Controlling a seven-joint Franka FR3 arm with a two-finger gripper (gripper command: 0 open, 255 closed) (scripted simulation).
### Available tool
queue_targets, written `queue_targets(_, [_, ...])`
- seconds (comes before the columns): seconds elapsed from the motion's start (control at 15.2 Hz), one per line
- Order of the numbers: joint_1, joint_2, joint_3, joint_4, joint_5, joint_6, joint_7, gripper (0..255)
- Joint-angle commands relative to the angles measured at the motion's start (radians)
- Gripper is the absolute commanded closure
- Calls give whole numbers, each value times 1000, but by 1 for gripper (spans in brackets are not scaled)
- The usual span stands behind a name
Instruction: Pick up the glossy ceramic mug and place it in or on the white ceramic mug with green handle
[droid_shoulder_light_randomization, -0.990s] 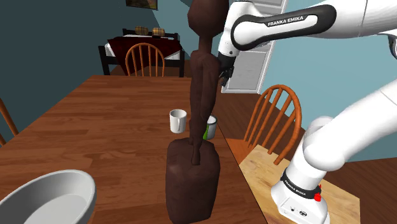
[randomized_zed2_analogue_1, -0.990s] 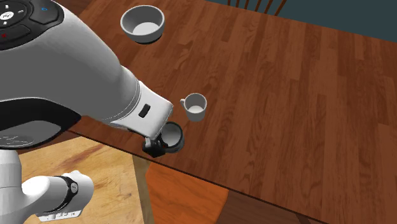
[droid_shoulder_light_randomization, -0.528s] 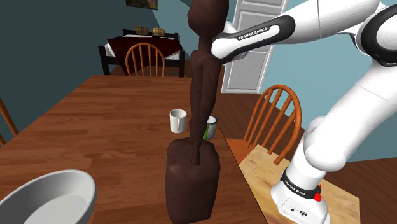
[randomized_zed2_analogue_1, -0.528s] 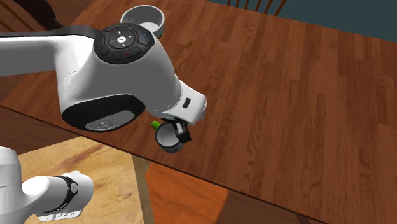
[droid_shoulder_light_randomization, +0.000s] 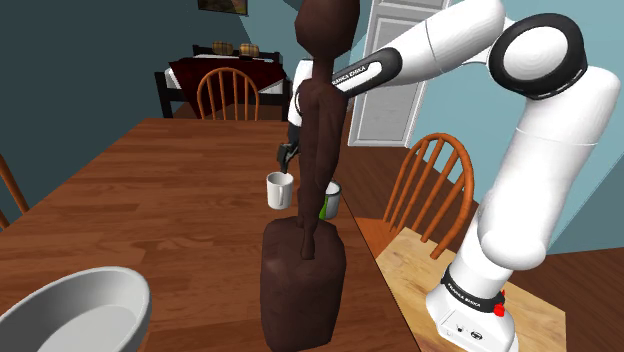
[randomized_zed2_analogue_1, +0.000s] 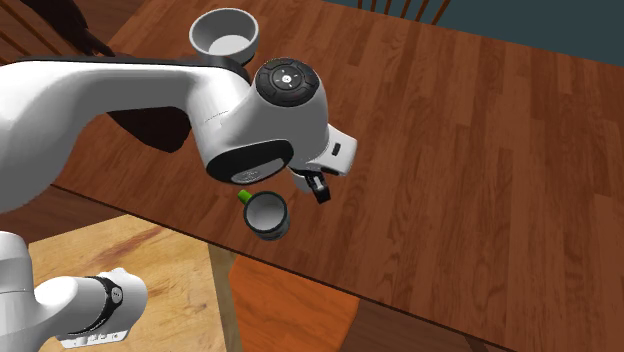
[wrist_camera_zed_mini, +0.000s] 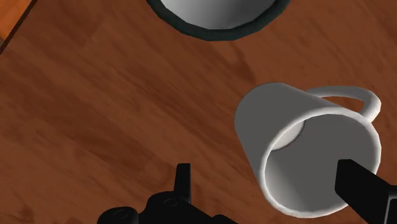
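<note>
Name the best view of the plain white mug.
Wrist view: the white mug is close, with rim, inside and handle plain. Shoulder view: distant, beside a brown statue. Second exterior view: the arm hides it.

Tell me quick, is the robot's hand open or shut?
The gripper is open and holds nothing; the white mug sits just beneath it, not gripped.

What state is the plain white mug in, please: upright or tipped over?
Upright: the white mug stands on its base on the table, mouth facing up.

Wooden table (droid_shoulder_light_randomization: 150, 190), tall dark brown sculpture (droid_shoulder_light_randomization: 303, 290), grey bowl (droid_shoulder_light_randomization: 60, 300), wooden chair (droid_shoulder_light_randomization: 228, 92)
</note>
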Motion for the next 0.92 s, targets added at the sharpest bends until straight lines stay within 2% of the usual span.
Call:
queue_targets(0.0, [5,51,6,26,11,19,-10,0])
queue_targets(0.46, [7,110,9,3,15,102,-12,0])
queue_targets(0.86, [7,116,9,2,15,108,-12,0])
